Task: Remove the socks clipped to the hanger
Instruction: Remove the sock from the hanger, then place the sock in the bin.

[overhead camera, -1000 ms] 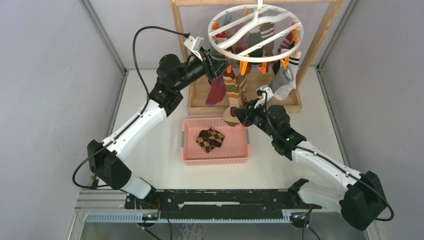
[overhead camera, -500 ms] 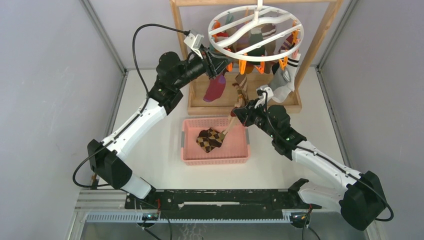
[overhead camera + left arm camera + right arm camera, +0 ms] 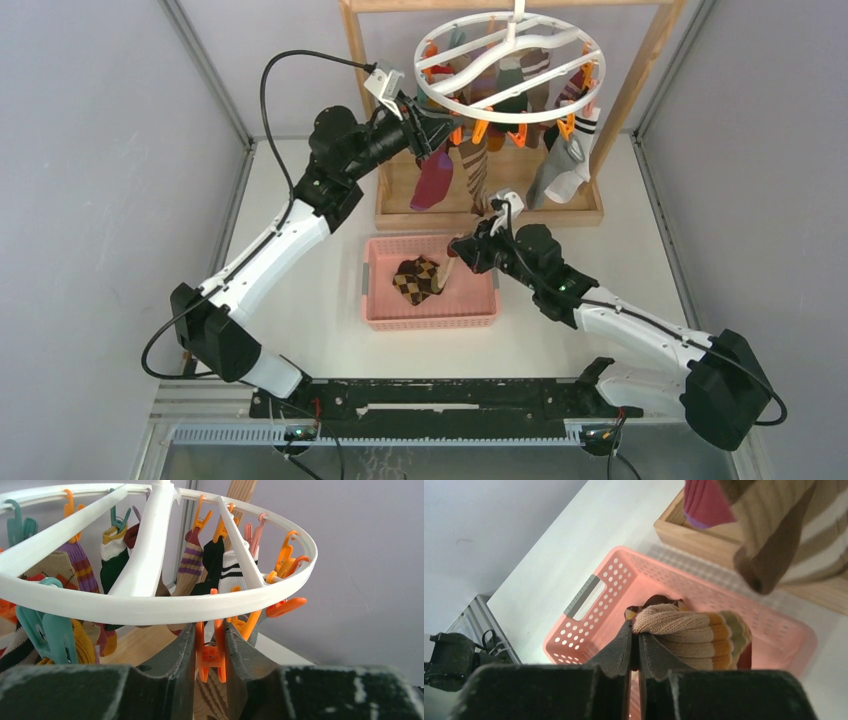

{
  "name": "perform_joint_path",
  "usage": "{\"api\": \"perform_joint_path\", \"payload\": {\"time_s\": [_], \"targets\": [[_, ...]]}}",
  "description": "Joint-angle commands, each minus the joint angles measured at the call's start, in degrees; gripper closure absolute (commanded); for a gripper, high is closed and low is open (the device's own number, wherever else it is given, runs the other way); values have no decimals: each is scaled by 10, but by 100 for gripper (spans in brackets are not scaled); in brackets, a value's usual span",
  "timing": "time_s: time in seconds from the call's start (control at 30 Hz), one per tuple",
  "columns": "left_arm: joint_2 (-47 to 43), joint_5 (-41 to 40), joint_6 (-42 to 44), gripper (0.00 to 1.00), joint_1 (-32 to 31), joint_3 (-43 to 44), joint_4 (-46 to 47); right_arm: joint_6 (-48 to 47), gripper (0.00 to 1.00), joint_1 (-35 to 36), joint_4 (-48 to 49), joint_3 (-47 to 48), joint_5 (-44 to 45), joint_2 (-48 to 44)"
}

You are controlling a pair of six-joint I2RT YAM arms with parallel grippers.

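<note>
Socks (image 3: 433,180): mixed colours, clipped around hanger (image 3: 150,607), upper centre of frame. Likely soft, light and limp; best gripped near the cuff.
Left gripper (image 3: 209,630): pinching orange clip (image 3: 210,660).
Right gripper (image 3: 635,630): clamped on striped sock (image 3: 689,630) above pink basket (image 3: 574,635).

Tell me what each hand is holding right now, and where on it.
Right hand pinches the striped beige knit sock by its foot; left hand squeezes an orange plastic clip under the white ring hanger.
</note>
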Motion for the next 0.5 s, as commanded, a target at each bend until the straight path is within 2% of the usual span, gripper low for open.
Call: {"api": "perform_joint_path", "payload": {"time_s": [0.0, 0.23, 0.33, 0.47], "targets": [[-31, -5, -1, 98, 1, -23, 21, 7, 88, 29, 31, -5, 22, 17], [-40, -7, 3, 98, 1, -38, 23, 22, 88, 45, 33, -10, 38, 57], [-43, -7, 4, 97, 1, -45, 27, 32, 78, 46, 34, -11, 37, 71], [-47, -7, 4, 97, 1, -52, 29, 40, 59, 45, 29, -10, 45, 86]]}}
